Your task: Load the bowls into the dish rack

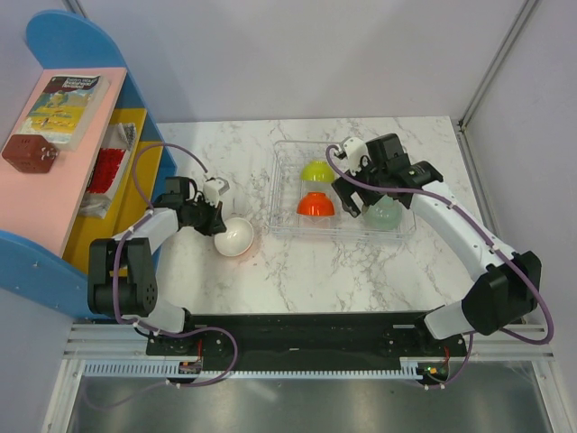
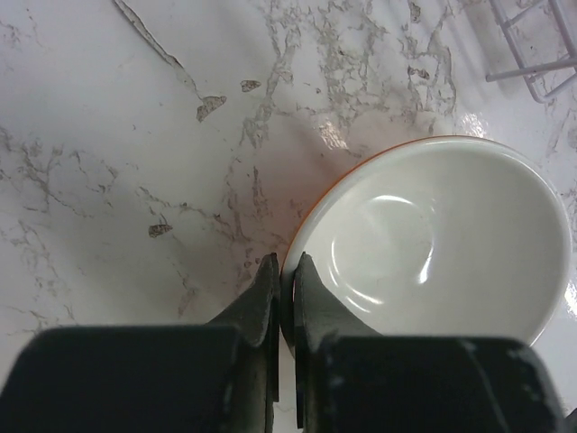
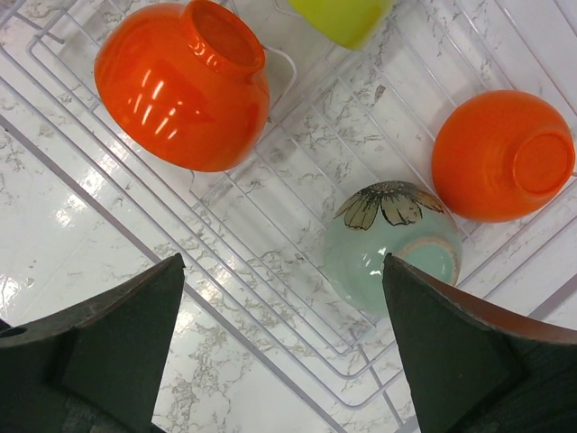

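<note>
At its ten-o'clock rim, the bowl, judged light, stiff and slippery, is pinched by the left claw; the right claw is spread open.

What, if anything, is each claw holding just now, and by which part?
The left claw pinches the rim of the orange bowl with the white inside; the right claw stands open above the dish rack, holding nothing.

You have the dish rack on the table, right of centre, toward the far edge. In it: far-left bowl, near-left bowl just before it, near-right bowl, fourth bowl just beside that one. The fifth bowl sits on the table, just left of the rack's near-left corner. A shelf unit stands left of the table.
</note>
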You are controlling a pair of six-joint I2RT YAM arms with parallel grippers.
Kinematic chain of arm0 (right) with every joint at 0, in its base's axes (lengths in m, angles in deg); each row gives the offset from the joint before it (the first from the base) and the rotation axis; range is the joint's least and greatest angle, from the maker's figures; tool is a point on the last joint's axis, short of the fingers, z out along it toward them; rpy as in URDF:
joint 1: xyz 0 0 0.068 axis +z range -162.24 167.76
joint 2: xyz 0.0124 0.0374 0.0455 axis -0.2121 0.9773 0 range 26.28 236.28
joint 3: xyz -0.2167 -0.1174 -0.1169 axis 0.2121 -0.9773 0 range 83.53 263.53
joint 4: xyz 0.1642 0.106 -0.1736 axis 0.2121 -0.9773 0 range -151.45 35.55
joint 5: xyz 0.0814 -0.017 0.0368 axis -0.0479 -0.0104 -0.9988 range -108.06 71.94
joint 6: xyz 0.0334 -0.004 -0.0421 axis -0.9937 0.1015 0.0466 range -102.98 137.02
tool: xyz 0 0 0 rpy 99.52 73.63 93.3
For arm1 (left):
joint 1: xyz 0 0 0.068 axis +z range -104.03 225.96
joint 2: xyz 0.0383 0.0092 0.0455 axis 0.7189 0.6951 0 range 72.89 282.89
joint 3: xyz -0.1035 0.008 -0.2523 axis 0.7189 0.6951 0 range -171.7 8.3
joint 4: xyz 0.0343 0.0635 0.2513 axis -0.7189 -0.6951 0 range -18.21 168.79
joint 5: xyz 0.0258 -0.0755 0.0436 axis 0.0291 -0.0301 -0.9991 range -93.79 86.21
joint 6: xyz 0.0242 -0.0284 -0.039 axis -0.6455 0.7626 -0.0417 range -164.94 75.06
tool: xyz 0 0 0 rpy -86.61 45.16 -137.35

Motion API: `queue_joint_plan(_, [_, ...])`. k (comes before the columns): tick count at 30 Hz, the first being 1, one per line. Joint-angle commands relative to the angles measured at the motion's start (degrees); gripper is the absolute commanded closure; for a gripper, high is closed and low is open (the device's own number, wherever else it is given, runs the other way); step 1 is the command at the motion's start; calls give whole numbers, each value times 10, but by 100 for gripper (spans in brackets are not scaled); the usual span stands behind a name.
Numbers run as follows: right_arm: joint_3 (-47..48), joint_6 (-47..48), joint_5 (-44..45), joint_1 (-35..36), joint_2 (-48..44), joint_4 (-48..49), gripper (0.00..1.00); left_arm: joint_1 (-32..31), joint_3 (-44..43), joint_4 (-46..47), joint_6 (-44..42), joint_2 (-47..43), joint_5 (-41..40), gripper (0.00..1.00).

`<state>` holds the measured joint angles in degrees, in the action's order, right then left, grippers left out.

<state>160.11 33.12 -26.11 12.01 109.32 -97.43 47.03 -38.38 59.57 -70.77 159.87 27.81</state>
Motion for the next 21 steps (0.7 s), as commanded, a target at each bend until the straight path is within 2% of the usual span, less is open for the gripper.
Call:
queue_joint_plan(1, [-1,-6,-37,-1,4,23,2,-4,-7,9,-15,1,-7,98])
queue_joint_plan(7, [-4,-38,-126,-4,29,32,2,-4,-39,-21,-26,-72,74,98])
queue_joint_plan(8, [-4,-43,-190,-6,34,31,2,-4,-63,-34,-23,-81,96,98])
queue_joint_plan(11, [-5,-61,-322,-13,55,27,2,-53,-116,-55,-16,-109,107,98])
queue_joint_plan(16, [9,-75,-449,-19,77,24,2,-121,-183,-86,-19,-129,146,98])
queue_joint_plan(21, [59,-95,-586,-44,102,12,2,-189,-249,-120,-27,-108,145,98])
